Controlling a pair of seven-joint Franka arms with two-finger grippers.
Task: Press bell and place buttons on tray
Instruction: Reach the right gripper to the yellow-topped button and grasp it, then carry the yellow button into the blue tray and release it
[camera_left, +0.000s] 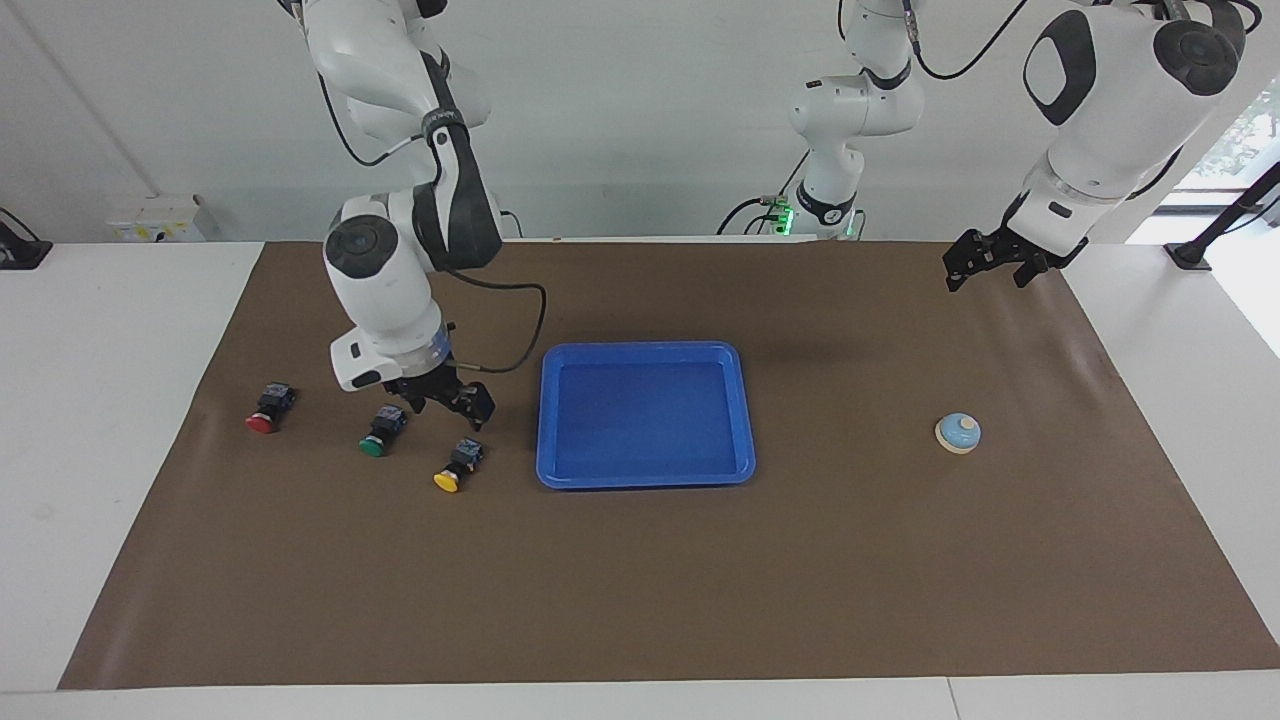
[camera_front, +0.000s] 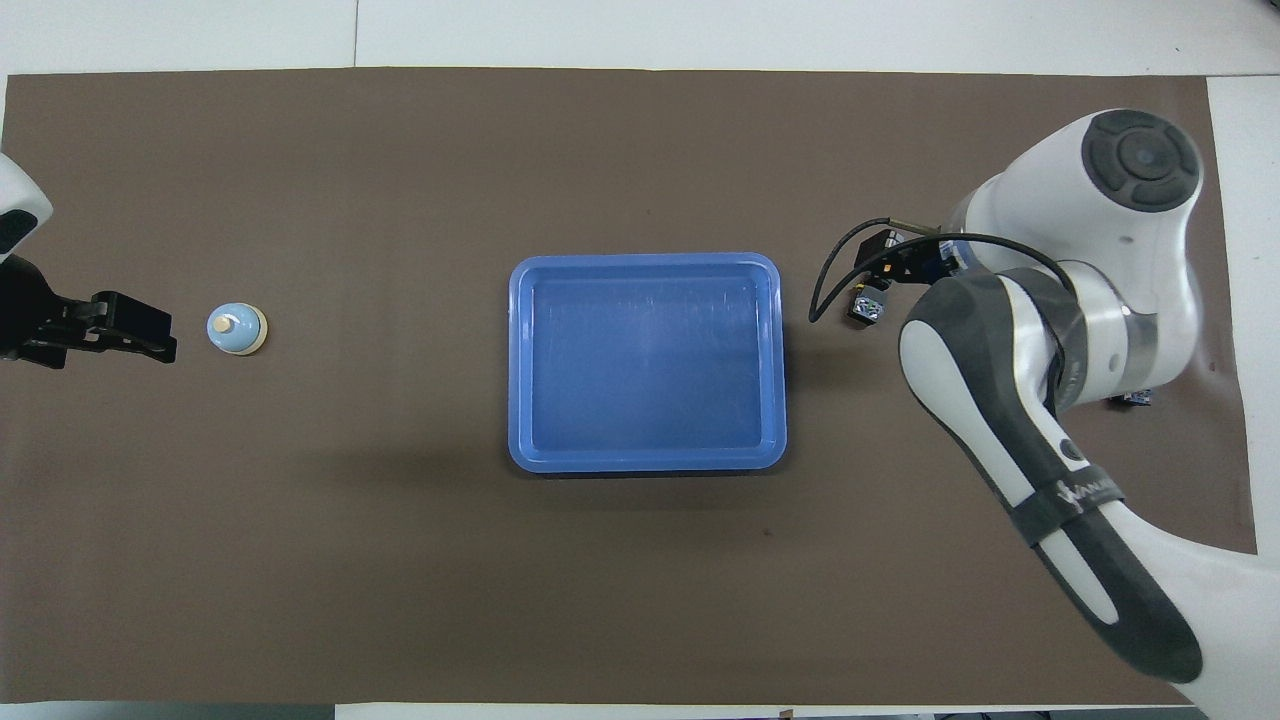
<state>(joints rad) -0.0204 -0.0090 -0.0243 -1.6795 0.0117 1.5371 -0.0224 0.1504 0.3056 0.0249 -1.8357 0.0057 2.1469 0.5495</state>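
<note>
Looks like a robotics lab: two white jointed robot arms (camera_left: 400, 270) bolted at a white counter (camera_left: 100, 400) under a brown paper mat (camera_left: 640, 580), bare walls.

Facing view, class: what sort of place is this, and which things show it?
Probably a robotics lab: two white robot arms stand at a white table covered by a brown mat, with a blue tray, a bell and push buttons laid out.
</note>
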